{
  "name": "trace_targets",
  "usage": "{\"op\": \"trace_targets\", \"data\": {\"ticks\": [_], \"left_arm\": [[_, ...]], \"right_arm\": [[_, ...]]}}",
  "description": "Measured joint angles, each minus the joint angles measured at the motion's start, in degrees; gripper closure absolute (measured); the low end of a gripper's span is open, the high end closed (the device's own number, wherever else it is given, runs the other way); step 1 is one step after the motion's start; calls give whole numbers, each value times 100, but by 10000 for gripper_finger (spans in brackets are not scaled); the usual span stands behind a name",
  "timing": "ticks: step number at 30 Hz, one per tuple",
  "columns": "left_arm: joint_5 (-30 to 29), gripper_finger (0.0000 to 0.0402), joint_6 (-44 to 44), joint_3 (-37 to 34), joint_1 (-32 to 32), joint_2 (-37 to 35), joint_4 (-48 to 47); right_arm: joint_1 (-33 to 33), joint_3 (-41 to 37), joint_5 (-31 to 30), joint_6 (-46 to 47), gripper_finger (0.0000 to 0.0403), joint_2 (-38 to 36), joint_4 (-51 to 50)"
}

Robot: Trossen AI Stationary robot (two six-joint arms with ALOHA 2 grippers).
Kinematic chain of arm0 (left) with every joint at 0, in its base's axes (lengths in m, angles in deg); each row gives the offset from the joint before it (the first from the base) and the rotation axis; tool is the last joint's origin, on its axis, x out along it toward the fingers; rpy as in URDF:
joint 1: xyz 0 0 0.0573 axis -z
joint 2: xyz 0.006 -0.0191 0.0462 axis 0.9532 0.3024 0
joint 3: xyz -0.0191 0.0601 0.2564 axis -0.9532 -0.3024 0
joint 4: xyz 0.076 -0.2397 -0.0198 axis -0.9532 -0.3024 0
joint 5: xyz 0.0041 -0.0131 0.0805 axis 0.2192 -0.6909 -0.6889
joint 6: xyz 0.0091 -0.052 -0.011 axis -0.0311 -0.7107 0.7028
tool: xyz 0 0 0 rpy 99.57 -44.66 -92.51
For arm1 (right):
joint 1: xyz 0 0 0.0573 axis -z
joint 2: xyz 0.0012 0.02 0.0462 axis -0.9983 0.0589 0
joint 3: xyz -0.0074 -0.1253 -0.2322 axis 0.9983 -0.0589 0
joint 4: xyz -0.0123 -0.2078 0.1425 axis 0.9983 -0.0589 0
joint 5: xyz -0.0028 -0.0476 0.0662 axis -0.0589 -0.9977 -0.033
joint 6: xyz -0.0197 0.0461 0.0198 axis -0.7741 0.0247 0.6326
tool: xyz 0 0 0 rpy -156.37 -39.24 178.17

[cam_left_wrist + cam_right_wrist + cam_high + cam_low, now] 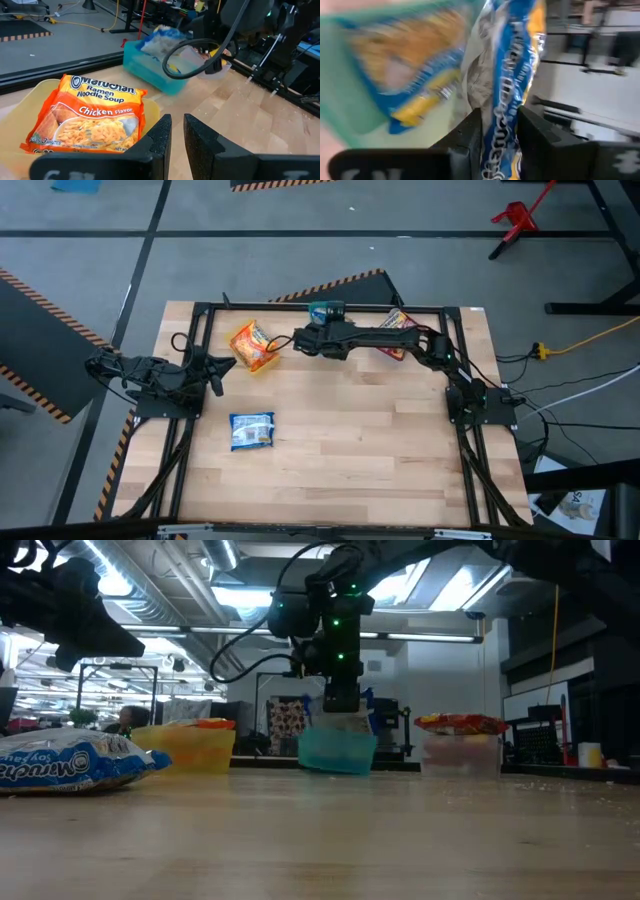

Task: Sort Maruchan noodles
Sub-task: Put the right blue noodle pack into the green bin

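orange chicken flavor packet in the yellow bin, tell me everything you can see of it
The orange glossy plastic Maruchan chicken-flavor ramen packet is a flat rectangle printed with a blue-and-white logo, a red "Chicken Flavor" band and a picture of noodles. It lies face up, slightly crumpled, across the shallow yellow plastic bin, sticking out over its rim. Nothing grips it; the left gripper sits nearby with its jaws nearly together.

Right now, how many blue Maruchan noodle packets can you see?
3: one loose on the table, one pinched in the right gripper's fingers over the teal bin, and one already lying in that bin. More may be hidden beneath.
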Motion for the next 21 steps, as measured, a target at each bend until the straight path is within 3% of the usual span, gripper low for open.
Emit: {"op": "trace_targets", "data": {"ticks": [6, 11, 21], "left_arm": [[0, 357, 0, -1, -2, -2, -2], [0, 357, 0, -1, 0, 0, -2], [0, 357, 0, -1, -2, 0, -9]], "right_arm": [[0, -4, 1271, -208, 277, 2, 65], [-4, -4, 1992, -476, 242, 2, 397], [44, 619, 2203, -649, 188, -42, 126]]}}
